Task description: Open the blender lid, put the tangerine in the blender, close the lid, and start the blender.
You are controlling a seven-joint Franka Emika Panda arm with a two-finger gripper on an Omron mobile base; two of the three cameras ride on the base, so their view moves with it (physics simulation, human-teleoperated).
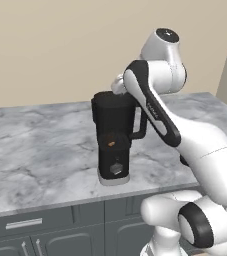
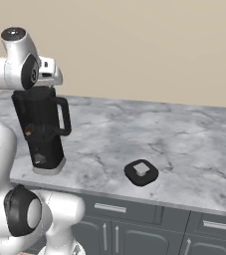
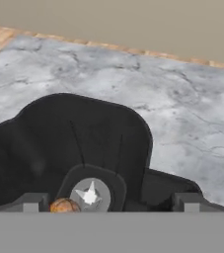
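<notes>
Fingers (image 3: 32, 202) apart, tangerine (image 3: 64, 205) inside blender (image 3: 69, 148)

The blender (image 1: 114, 142) stands on the counter (image 1: 40, 150) near its front edge, with the tangerine (image 3: 64, 205) inside beside the blades. The lid (image 2: 141, 172) lies on the counter, well to the blender's right.

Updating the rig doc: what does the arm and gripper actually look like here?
The arm has glossy white rounded links with black bands and joint inserts, and a dark round cap on top of the upper joint. No cables show. The gripper shows two small dark grey, blocky, square-ended finger tips.
</notes>
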